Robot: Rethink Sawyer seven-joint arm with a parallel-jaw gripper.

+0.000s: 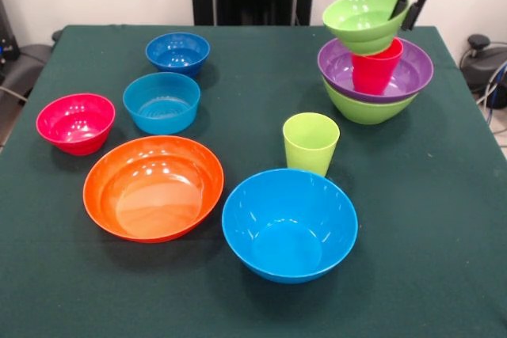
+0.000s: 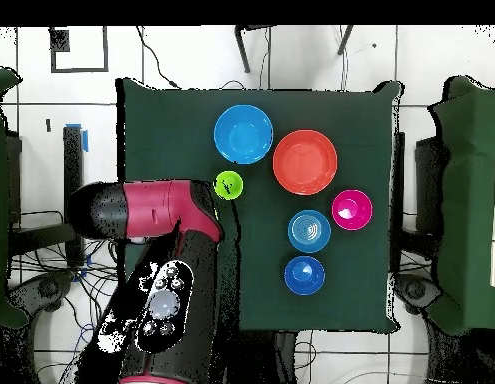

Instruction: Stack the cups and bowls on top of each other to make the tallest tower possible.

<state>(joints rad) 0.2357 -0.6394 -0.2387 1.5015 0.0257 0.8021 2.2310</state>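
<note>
The tower stands at the back right: a large lime-green bowl holds a wide purple bowl, and a red cup stands in that. A small lime-green bowl is held tilted above the red cup. My gripper is shut on that bowl's right rim, one finger inside and one outside. A lime-green cup stands alone mid-table. In the overhead view my arm hides the tower and the gripper.
Loose bowls stand on the green table: a large light blue bowl, a large orange bowl, a small pink-red bowl, a small light blue bowl and a small dark blue bowl.
</note>
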